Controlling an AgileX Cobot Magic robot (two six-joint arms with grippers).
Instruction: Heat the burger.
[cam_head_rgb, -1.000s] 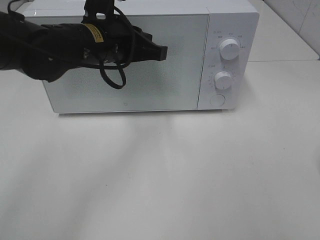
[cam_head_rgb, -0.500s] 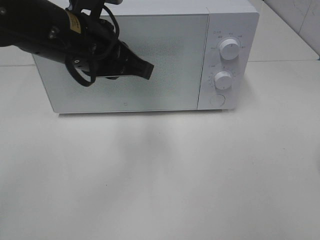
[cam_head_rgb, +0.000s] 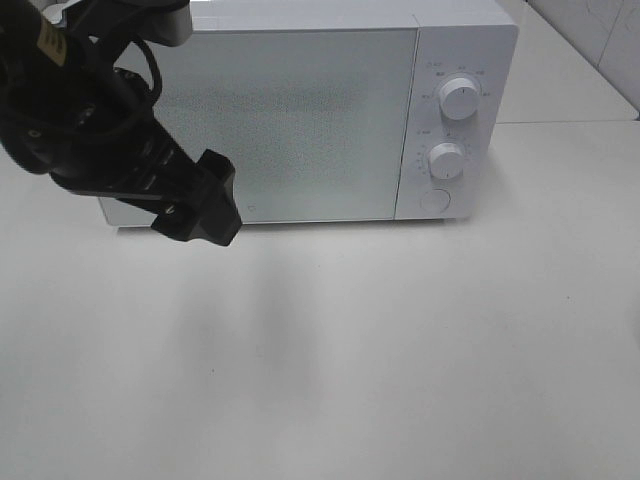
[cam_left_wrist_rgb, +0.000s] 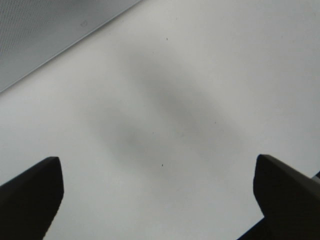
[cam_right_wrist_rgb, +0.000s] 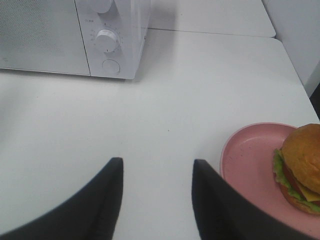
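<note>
The burger lies on a pink plate, seen only in the right wrist view, on the table to one side of my right gripper. That gripper is open and holds nothing. The white microwave stands at the back of the table with its door closed. My left gripper hangs in front of the door's lower left part, tilted down toward the table. In the left wrist view the left gripper is open wide over bare table, with the microwave door's edge beyond it.
On the microwave's right panel are two knobs and a round button. The white table spreads in front. The black left arm covers the microwave's left end. A tiled wall rises at the back right.
The left arm has swung from the middle of the microwave door to the left and down toward the table. Its jaws have spread apart. The right gripper's side shows no change.
</note>
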